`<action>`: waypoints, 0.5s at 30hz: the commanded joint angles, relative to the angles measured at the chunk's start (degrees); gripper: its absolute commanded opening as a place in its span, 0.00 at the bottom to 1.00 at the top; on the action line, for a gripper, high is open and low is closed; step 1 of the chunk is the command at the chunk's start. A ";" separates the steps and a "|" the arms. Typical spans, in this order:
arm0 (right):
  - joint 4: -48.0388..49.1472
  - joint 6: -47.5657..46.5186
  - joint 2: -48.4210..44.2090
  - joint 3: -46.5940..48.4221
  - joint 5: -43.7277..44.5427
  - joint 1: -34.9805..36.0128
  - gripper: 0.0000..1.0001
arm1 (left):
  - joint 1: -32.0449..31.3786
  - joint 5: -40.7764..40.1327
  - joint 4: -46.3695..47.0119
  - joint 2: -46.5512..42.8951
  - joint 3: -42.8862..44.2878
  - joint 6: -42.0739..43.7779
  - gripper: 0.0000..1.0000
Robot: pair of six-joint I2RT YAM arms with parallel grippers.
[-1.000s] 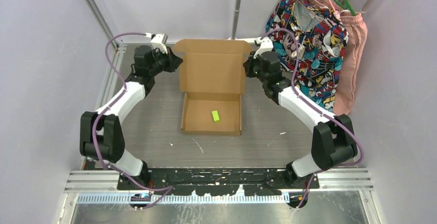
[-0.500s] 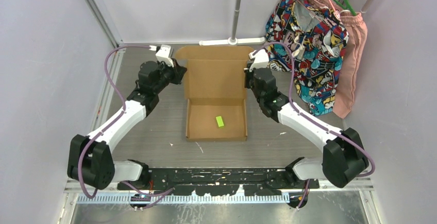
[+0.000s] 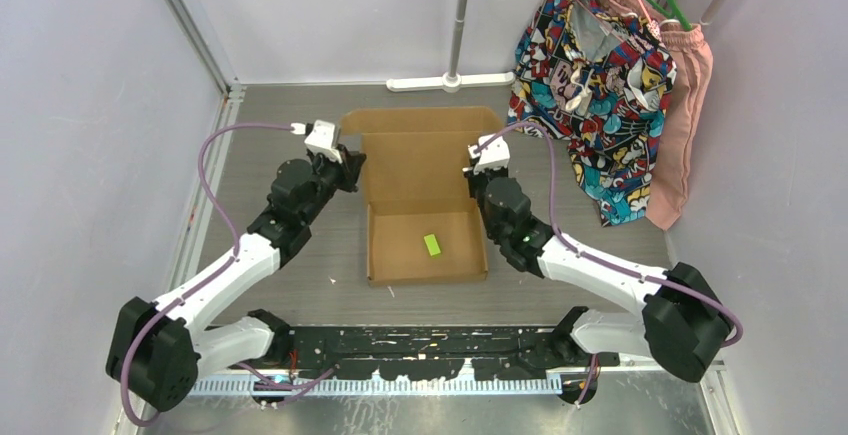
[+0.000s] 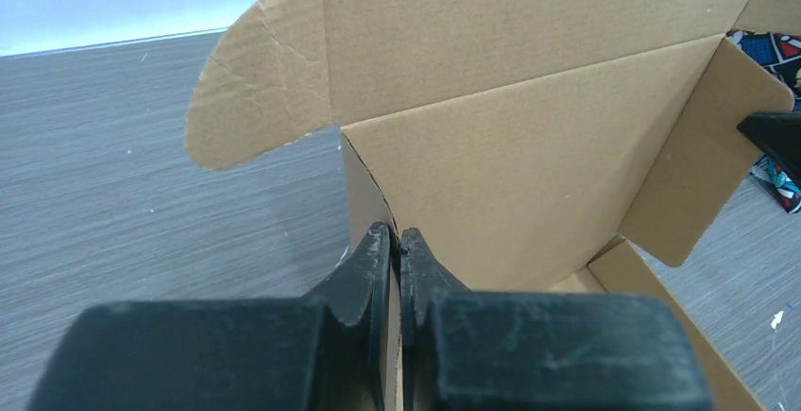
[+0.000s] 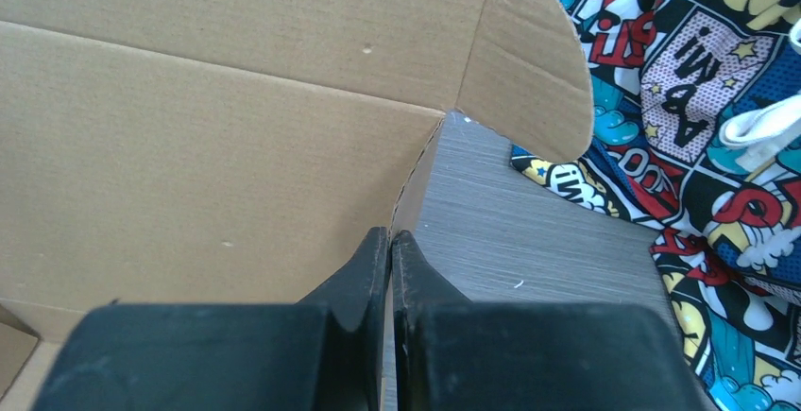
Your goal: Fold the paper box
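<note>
One plain brown corrugated cardboard mailer box (image 3: 427,255) is lying on the grey table (image 3: 420,300). Its shallow tray is sitting open between the two arms, and its lid panel is standing up at the far side.

Two grippers are working on it. The left gripper (image 4: 397,246) is pinching the lid's left edge, with a thin cardboard wall running between the two clenched black fingers (image 4: 364,269). One rounded cardboard flap (image 4: 255,90) is sticking out above and to the left of those fingertips.

The right gripper (image 5: 390,246) is gripping the lid's right edge in the same way, its two fingers (image 5: 416,279) pressed together on the cardboard. A second rounded flap (image 5: 529,71) is rising above and to the right of them.

In the top view, one small bright green rectangular piece (image 3: 432,244) is lying on the tray floor, nearer the arm bases than either pair of fingertips and closer to the right pair.

Beyond the right fingers, two garments are hanging: one comic-print shirt (image 3: 600,85) and one pink garment (image 3: 680,115).
</note>
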 commanded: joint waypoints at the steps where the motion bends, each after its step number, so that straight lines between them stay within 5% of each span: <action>1: 8.41 -2.46 -2.32 -3.94 1.98 4.41 0.01 | -5.61 -1.27 5.84 -2.98 -2.46 -0.01 0.01; 15: 13.54 -4.45 -5.62 -10.74 11.26 10.58 0.01 | -17.75 -13.34 5.31 -9.80 -9.41 1.63 0.02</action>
